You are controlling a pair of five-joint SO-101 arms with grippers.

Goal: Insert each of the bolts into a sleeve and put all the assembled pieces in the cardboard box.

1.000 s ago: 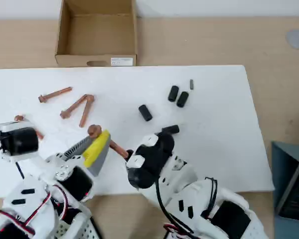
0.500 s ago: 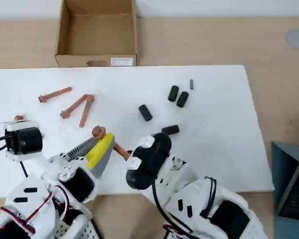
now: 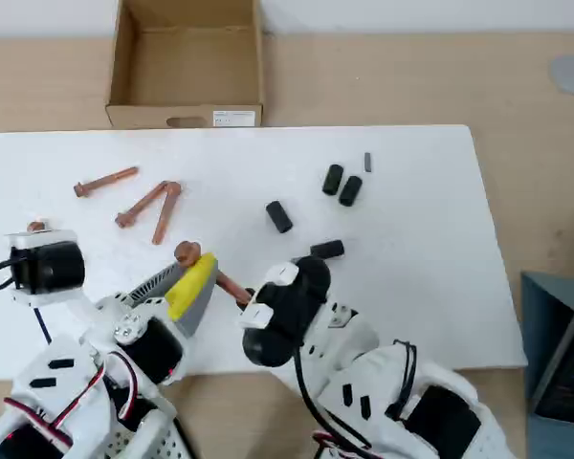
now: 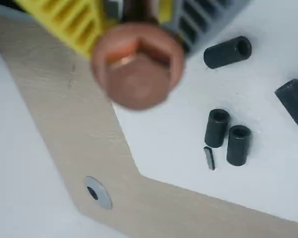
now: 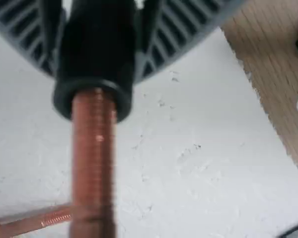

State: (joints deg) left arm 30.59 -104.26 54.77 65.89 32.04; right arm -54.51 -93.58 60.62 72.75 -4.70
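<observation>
The left claw [image 3: 189, 264], pinching a bolt [image 3: 228, 285] by its head, had nudged toward the right claw [image 5: 97, 29], clamped on a sleeve [image 5: 95, 59], far from the box [image 3: 163, 116]. The shaft's tip sat at the sleeve's mouth, so this pair was not yet assembled.

1. A pale wooden counter [image 3: 536, 143] spans the high view.
2. A white rectangular sheet [image 3: 430, 277] covers its middle.
3. A round grey metal grommet [image 3: 572, 74] sits near the counter's far right corner.
4. A dark flat device [image 3: 560, 354] lies beside the sheet's right edge.
</observation>
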